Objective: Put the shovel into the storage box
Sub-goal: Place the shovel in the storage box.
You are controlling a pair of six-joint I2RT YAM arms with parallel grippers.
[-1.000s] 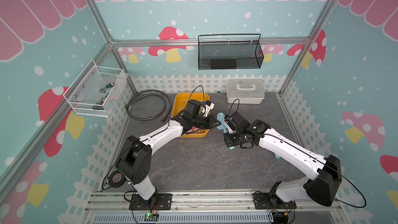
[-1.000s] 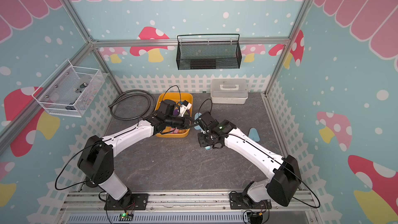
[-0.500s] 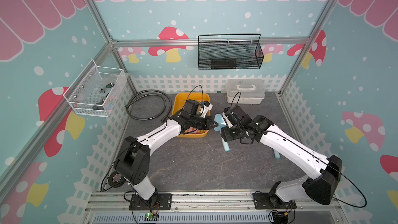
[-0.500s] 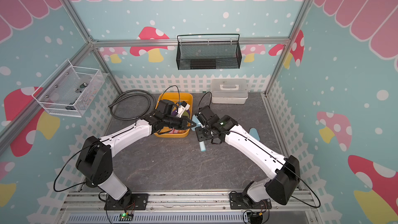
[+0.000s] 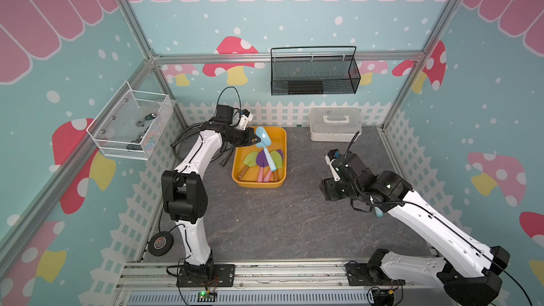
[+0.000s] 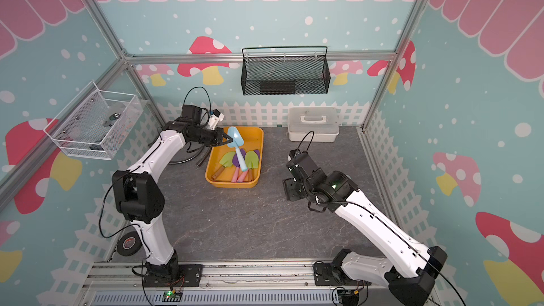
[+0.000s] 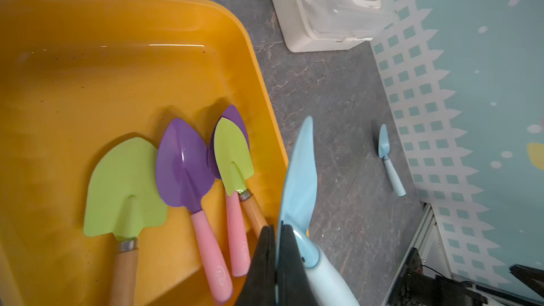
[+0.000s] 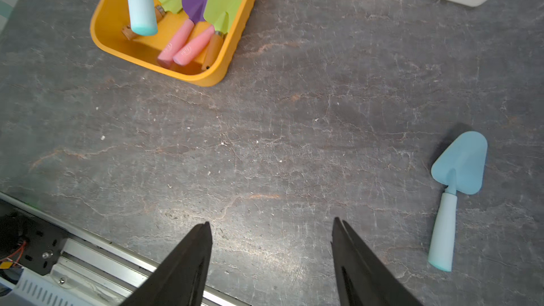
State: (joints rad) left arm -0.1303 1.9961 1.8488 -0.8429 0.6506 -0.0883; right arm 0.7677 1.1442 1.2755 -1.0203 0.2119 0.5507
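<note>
Right, the box first: a shallow yellow tub on the grey table with four shovels lying flat in it. There are two green blades on wooden handles and two purple blades on pink handles, all with their handles pointing toward the robot. Behind it to the right, the white case sits by the fence with its lid down. The black basket hangs on the back wall; I can't tell what's inside it. The wire basket on the left wall holds a few small bits, too small to name.

Now the action: the left gripper is clamped tight on the blade edge of a blue shovel above the far end of the box. The handle slants down over the shovels below; whether its tip touches them is unclear.

Over on the other side, the right gripper hangs over bare table with its fingers spread wide and nothing between them. A second blue shovel lies flat on the table near it, close to the right fence and well apart from the box.
</note>
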